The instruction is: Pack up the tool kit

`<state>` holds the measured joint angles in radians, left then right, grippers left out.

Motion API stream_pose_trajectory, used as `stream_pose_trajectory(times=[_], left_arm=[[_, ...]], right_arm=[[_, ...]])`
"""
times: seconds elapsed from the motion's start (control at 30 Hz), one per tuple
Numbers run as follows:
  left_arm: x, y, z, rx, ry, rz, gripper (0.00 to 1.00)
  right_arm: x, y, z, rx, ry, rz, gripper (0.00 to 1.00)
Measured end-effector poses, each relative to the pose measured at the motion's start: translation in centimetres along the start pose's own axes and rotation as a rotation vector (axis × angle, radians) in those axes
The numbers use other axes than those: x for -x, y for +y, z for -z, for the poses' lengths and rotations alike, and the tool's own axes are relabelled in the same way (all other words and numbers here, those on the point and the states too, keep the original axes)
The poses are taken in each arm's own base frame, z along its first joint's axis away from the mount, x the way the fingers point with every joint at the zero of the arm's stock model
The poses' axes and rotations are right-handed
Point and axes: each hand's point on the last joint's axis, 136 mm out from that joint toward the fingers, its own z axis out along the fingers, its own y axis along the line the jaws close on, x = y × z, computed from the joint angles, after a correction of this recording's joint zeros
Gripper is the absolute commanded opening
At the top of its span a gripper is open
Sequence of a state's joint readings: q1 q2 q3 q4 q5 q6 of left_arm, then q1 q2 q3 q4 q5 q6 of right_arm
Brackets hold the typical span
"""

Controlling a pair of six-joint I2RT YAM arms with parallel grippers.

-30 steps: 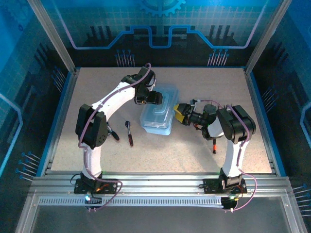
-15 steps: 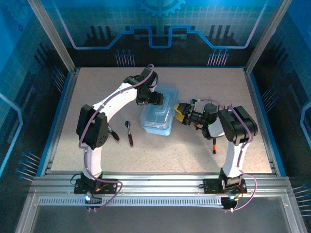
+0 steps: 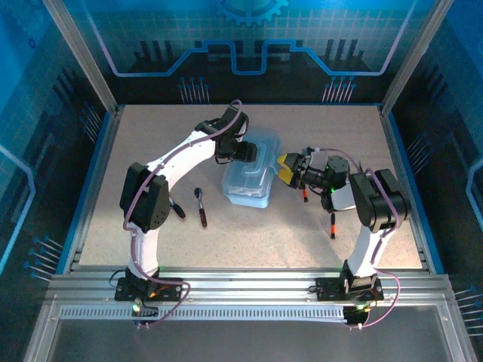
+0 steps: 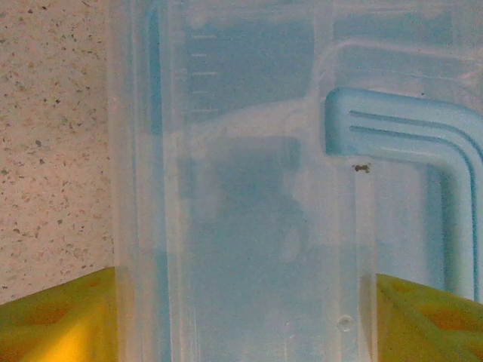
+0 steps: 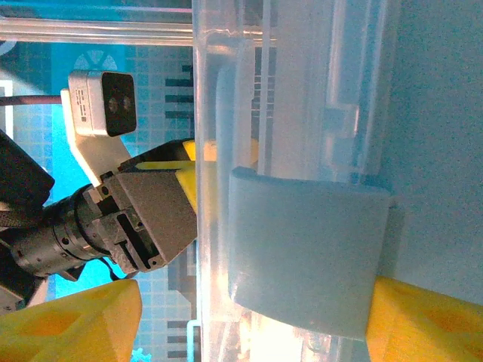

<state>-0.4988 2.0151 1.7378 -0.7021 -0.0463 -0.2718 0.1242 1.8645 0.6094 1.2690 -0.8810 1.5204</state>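
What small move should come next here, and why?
Probably draw the open right tool back from the latch, which already stands swung out. The latch sits between that tool's open fingers, the case looks shut, and the left tool straddles the case's edge, while a ratchet and a screwdriver lie unpacked on the table.

High rear overview; both wrist views close on the shared tool kit (image 3: 249, 185)
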Motion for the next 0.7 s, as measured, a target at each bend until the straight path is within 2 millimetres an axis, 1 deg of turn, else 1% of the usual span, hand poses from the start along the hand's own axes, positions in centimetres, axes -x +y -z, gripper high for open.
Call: stream_pose_trajectory(times=[0.07, 0.13, 0.2, 0.27, 0.3, 0.37, 0.43, 0.57, 0.6, 0.67, 0.7], left_arm=[[0.2, -0.1, 0.0, -0.005, -0.006, 0.008, 0.69], [0.2, -0.2, 0.0, -0.005, -0.009, 0.008, 0.68], [0.3, -0.3, 0.0, -0.004, -0.008, 0.008, 0.68], [0.3, -0.3, 0.1, -0.004, -0.007, 0.010, 0.68], [0.3, -0.3, 0.1, -0.004, -0.007, 0.010, 0.67], [0.3, -0.4, 0.1, -0.006, -0.006, 0.011, 0.67], [0.3, -0.4, 0.2, -0.007, -0.005, 0.013, 0.67], [0.3, -0.6, 0.2, -0.014, -0.003, 0.014, 0.66], [0.3, -0.6, 0.2, -0.016, -0.002, 0.014, 0.66], [0.3, -0.7, 0.2, -0.022, -0.001, 0.017, 0.64], [0.3, -0.7, 0.3, -0.025, 0.001, 0.019, 0.64]], right_arm=[[0.5, -0.4, 0.7, -0.011, -0.015, -0.017, 0.73], [1.2, -0.9, 2.3, -0.025, -0.050, -0.015, 0.72], [2.6, -1.1, 4.4, -0.047, -0.112, 0.002, 0.72], [3.6, -1.2, 5.9, -0.080, -0.159, 0.022, 0.72], [3.7, -1.3, 6.3, -0.101, -0.172, 0.033, 0.73], [3.5, -0.8, 6.8, -0.147, -0.180, 0.069, 0.73], [3.4, 0.2, 6.8, -0.191, -0.181, 0.127, 0.74], [3.4, 3.3, 6.4, -0.266, -0.183, 0.275, 0.75], [3.2, 3.8, 6.3, -0.283, -0.181, 0.303, 0.75], [2.6, 4.1, 6.0, -0.320, -0.167, 0.340, 0.75], [2.2, 3.9, 5.8, -0.339, -0.155, 0.349, 0.75]])
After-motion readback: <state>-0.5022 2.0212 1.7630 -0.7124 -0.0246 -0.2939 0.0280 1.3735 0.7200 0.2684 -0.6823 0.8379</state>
